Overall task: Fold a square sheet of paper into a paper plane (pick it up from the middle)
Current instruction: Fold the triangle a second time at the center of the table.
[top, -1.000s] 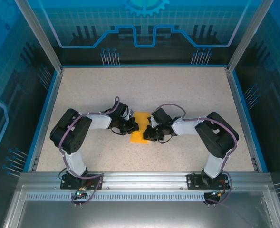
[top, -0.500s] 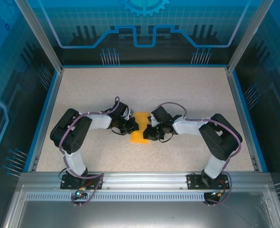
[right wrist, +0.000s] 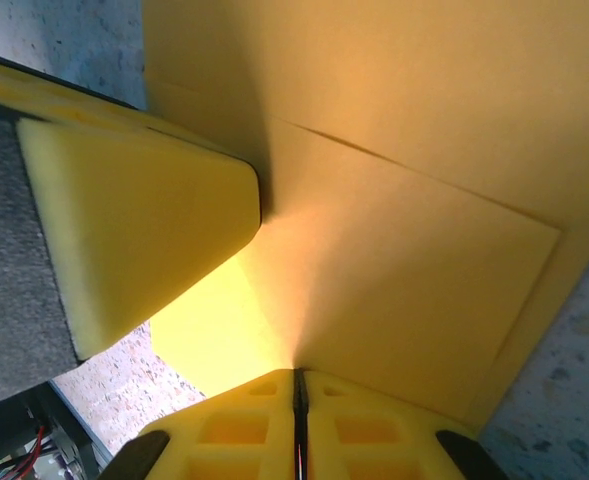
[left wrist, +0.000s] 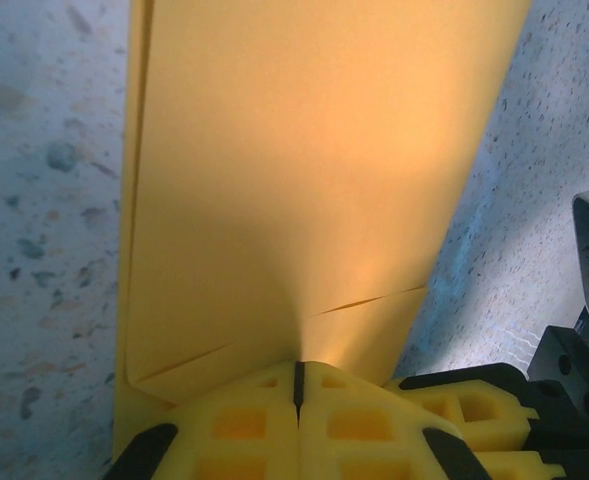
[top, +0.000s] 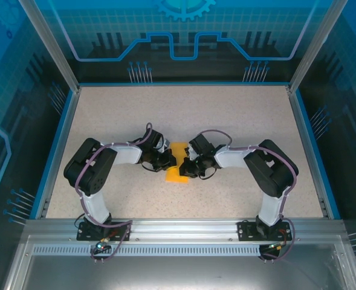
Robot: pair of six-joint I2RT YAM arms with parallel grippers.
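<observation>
The square sheet of paper (top: 179, 150) sits at the middle of the table (top: 238, 121), folded into a narrow strip with layered flaps. No pointed nose or wings show, so I judge most folds remain. The left gripper (left wrist: 297, 365) and right gripper (right wrist: 296, 372) each have their closed fingertips pressed on top of the strip.

Orange-yellow paper (top: 176, 175); speckled beige table (top: 238, 121).

Overhead rear view, wrist close-ups sharing paper (left wrist: 304, 180)
</observation>
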